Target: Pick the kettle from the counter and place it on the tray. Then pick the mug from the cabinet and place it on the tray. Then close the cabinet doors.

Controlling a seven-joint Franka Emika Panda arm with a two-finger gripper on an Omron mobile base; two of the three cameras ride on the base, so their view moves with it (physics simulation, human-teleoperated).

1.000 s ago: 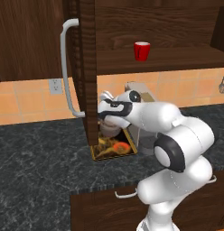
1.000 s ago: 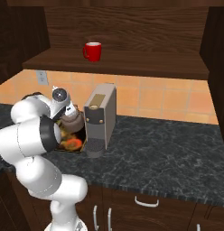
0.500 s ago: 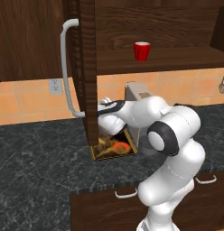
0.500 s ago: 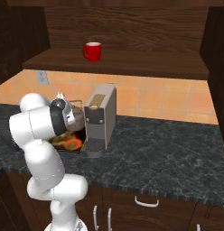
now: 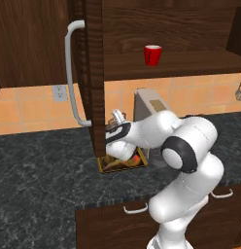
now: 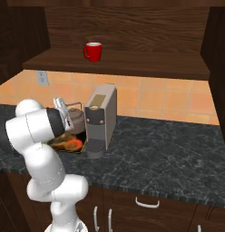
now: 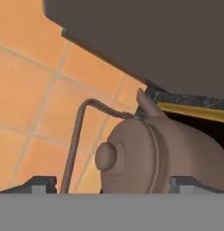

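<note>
The grey-brown kettle (image 7: 168, 153) stands on the tray (image 6: 68, 145), close in front of my hand, with its knobbed lid (image 7: 109, 155) and thin handle (image 7: 77, 135) turned toward me. My gripper (image 7: 112, 184) is open, its fingertips (image 7: 39, 182) spread wide on either side of the kettle's top. From the right base view the kettle (image 6: 79, 121) sits between my hand (image 6: 64, 113) and the coffee machine. The red mug (image 5: 152, 54) stands on the shelf of the open cabinet (image 6: 128, 61), well above the hand.
A tall grey coffee machine (image 6: 101, 118) stands right beside the tray on the dark counter (image 6: 168, 158). The left cabinet door (image 5: 91, 73) hangs open edge-on just left of my hand. The right door (image 6: 216, 68) is open too. Drawers sit below the counter edge.
My hand has stayed by the kettle over the tray, dipping slightly. The arm's elbow has swung a little. The jaws stand wide apart, and the kettle rests on the tray.
</note>
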